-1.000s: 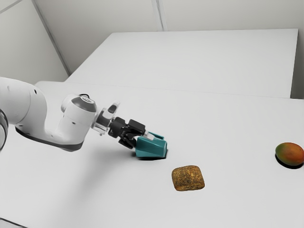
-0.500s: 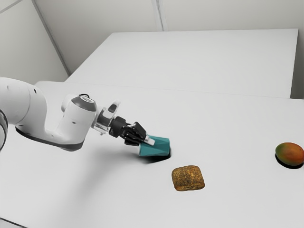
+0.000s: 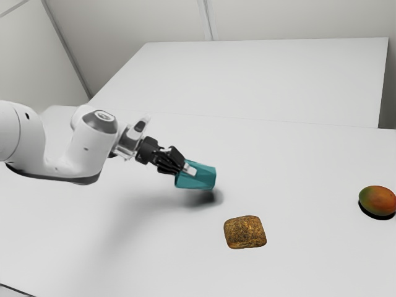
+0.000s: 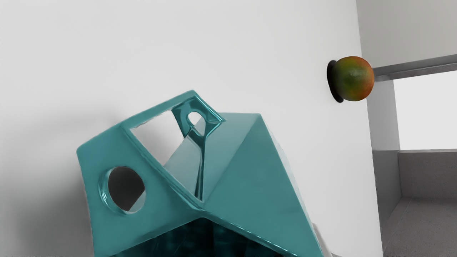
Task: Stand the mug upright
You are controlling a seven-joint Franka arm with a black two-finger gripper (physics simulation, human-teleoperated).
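One glossy, faceted teal mug [image 4: 255, 171], tilted above the smooth table [image 4: 232, 53]

Your 2 views, both with mug [image 3: 201, 177] and mango [image 3: 377, 200]: 1 down from the arm's [image 3: 85, 148] side, 1 closer, wrist-mounted

mug [image 4: 264, 171]: cut off by wrist view's edge | arm [image 3: 83, 148]: cut off at exterior view's left edge

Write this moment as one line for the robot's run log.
gripper: shut on mug | mug: tipped sideways, raised above table, not yet upright | fruit: resting on table
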